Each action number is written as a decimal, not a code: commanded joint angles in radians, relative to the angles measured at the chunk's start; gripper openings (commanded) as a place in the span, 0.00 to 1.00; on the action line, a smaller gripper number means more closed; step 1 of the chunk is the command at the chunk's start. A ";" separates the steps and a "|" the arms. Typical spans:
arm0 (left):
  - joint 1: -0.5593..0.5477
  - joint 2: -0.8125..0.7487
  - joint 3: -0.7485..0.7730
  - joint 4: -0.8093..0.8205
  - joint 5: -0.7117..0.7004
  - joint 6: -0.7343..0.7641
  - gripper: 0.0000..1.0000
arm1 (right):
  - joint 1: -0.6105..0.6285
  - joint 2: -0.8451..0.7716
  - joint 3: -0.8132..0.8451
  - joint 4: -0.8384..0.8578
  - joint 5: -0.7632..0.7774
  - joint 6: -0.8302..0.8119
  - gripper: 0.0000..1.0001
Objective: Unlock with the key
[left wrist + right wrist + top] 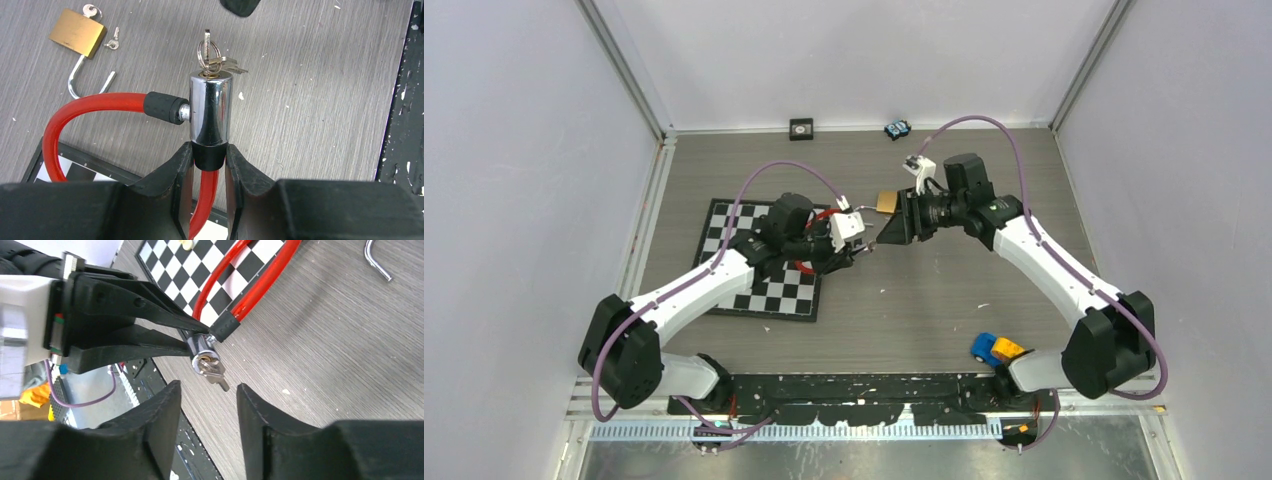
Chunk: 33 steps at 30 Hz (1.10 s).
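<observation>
A red cable lock (90, 107) has a chrome cylinder (210, 107), and my left gripper (210, 152) is shut on the black collar at the cylinder's base. The cable's black end (165, 107) sits in the cylinder's side. A key (207, 45) stands in the cylinder's top, with a ring and a second key hanging from it. In the right wrist view my right gripper (207, 387) is open just short of the key (212, 372), touching nothing. From above, both grippers meet mid-table: left gripper (859, 250), right gripper (894, 228).
A brass padlock (77, 32) with its shackle swung open lies on the table beyond the cable. A chessboard (769, 290) lies under the left arm. A blue-and-yellow toy car (996, 348) sits near the right base. Two small objects (801, 127) rest by the back wall.
</observation>
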 commanded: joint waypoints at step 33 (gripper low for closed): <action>-0.082 -0.005 0.000 0.128 -0.232 0.032 0.00 | 0.046 0.242 0.019 0.229 -0.139 0.250 0.44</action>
